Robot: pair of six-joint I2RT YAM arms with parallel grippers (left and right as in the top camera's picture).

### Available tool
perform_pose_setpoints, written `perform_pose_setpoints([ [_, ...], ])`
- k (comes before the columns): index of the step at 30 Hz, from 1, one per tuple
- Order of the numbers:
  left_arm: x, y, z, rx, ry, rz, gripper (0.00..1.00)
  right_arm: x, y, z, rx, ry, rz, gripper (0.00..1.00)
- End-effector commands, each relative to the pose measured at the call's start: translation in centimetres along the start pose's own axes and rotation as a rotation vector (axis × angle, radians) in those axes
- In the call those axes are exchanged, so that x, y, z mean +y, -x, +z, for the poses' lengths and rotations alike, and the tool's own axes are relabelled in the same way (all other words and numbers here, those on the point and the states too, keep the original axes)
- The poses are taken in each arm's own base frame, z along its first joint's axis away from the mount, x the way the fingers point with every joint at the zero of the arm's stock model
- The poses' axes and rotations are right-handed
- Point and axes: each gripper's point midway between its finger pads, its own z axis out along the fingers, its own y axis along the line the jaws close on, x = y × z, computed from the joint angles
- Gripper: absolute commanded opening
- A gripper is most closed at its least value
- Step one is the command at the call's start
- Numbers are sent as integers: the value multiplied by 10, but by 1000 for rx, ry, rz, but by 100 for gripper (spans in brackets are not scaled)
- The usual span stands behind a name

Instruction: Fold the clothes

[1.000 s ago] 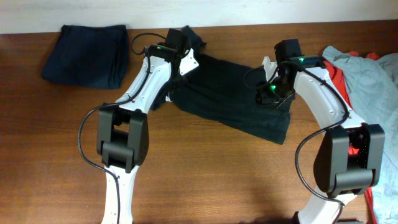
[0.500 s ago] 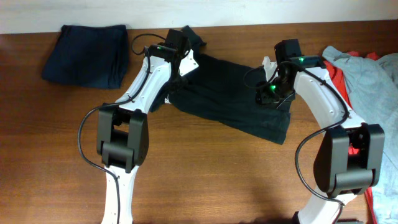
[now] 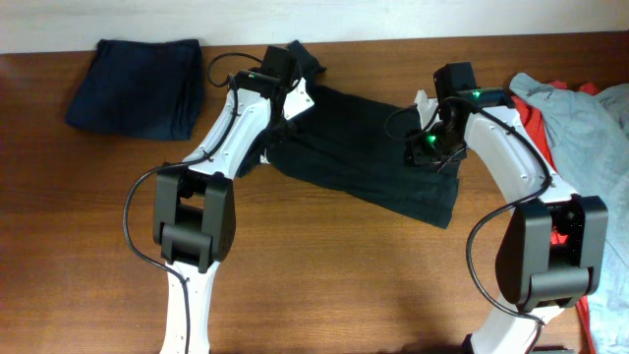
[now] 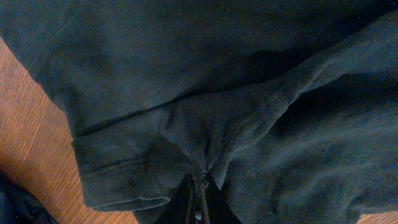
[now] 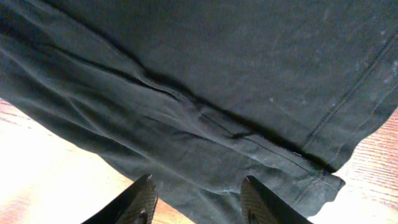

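Observation:
A black T-shirt (image 3: 364, 157) lies spread on the wooden table between my arms. My left gripper (image 3: 280, 126) sits at the shirt's left edge; in the left wrist view its fingers (image 4: 198, 198) are shut on a pinched fold of the black cloth (image 4: 205, 124). My right gripper (image 3: 432, 147) hovers over the shirt's right side. In the right wrist view its fingers (image 5: 198, 190) are open, straddling the black cloth (image 5: 205, 81) near its hem.
A folded navy garment (image 3: 138, 87) lies at the back left. A pale grey-blue garment (image 3: 580, 113) over a red one (image 3: 536, 123) is piled at the right edge. The table (image 3: 344, 285) is brown wood.

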Motion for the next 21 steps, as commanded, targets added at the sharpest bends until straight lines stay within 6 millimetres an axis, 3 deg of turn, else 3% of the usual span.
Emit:
perform_pose_setpoints([
  [1,0,-1,10,12,-3,4,5,1,4,-3,-12,-10,-3,49],
  [3,0,-1,10,13,-3,4,9,1,4,-3,-11,-10,-3,49],
  [4,0,-2,10,15,-5,5,19,0,4,-3,-11,-10,-3,49],
  [6,-1,-3,10,22,-9,6,28,1,4,-3,-10,-10,-3,49],
  [21,2,-17,18,57,-30,-12,30,1,4,-3,-11,-10,-3,49],
])
